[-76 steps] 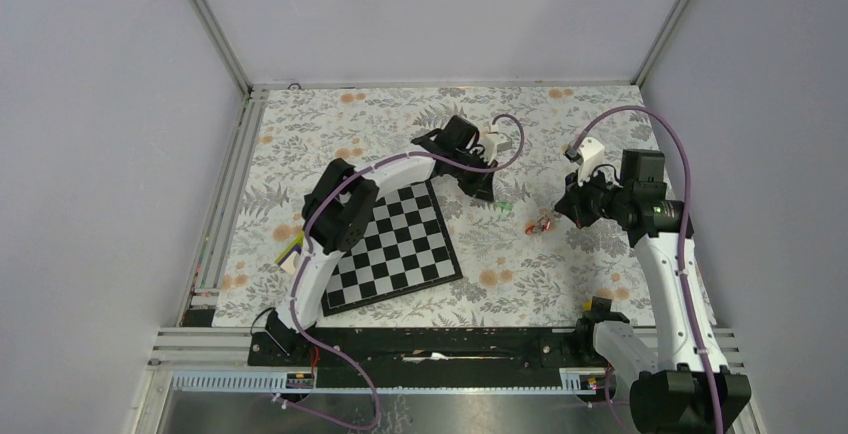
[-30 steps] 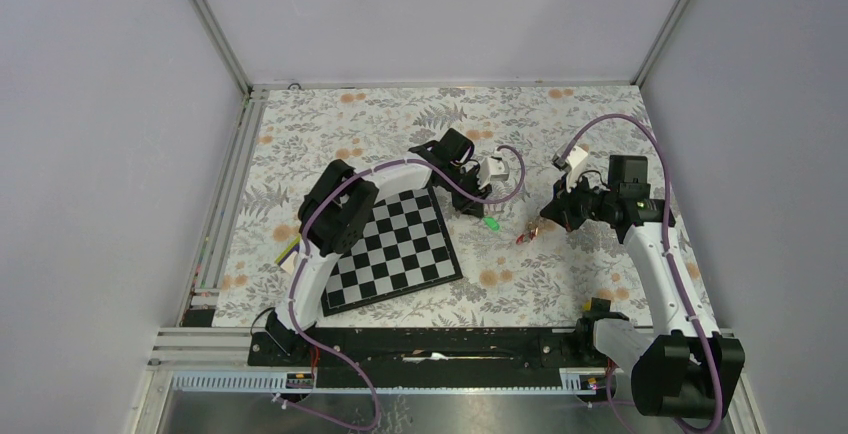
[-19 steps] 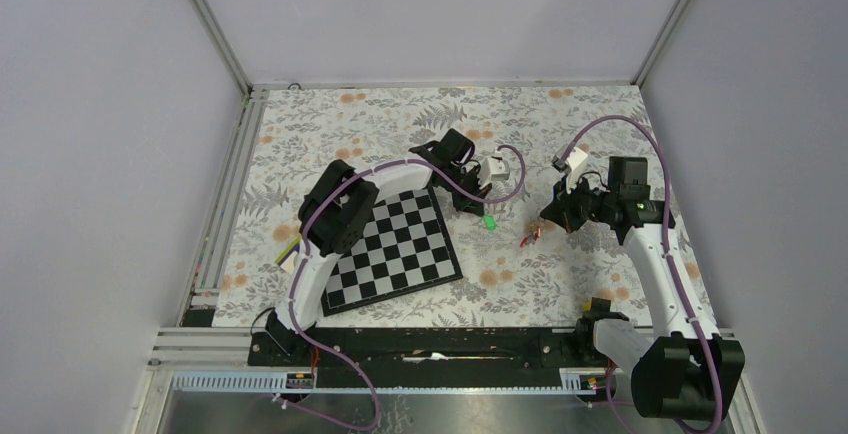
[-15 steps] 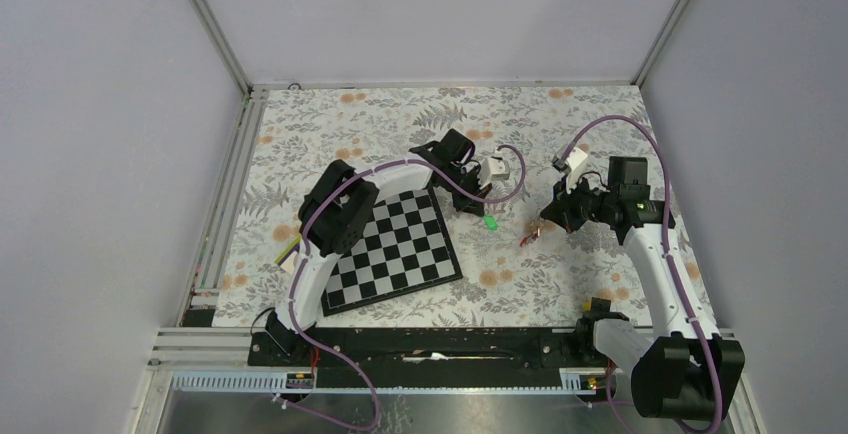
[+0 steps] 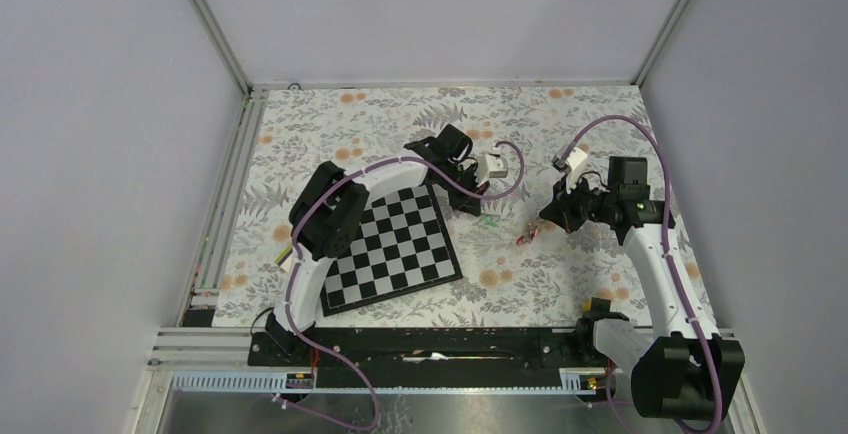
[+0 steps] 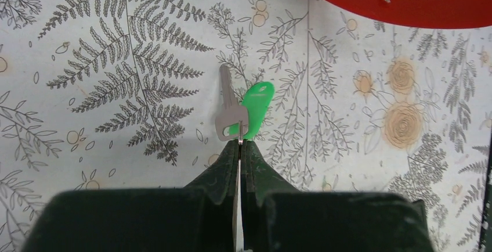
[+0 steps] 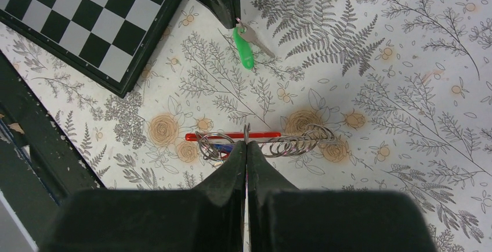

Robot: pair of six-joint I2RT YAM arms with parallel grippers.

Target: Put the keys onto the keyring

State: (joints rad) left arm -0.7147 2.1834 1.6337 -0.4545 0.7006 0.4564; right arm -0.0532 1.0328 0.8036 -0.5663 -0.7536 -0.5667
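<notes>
My left gripper (image 6: 239, 143) is shut on the small ring of a key with a silver blade (image 6: 227, 104) and a green tag (image 6: 256, 108), just above the flowered tablecloth. The red keyring (image 6: 400, 3) curves across the top right of the left wrist view, apart from the key. My right gripper (image 7: 246, 143) is shut on a wire ring of the keyring (image 7: 232, 136), which carries several metal rings (image 7: 296, 143) and a blue-headed key. From above, the green key (image 5: 489, 220) lies left of the keyring (image 5: 527, 236), a short gap between them.
A black-and-white chessboard (image 5: 395, 249) lies just left of the left gripper (image 5: 476, 204); its corner (image 7: 87, 25) shows in the right wrist view. A yellow-purple-white object (image 5: 287, 255) sits by the left arm. Metal rails (image 5: 225, 194) border the cloth's left edge.
My left gripper has stayed shut on the green key's ring, and the left arm's elbow has swung slightly left. The right gripper and keyring have moved down a little.
</notes>
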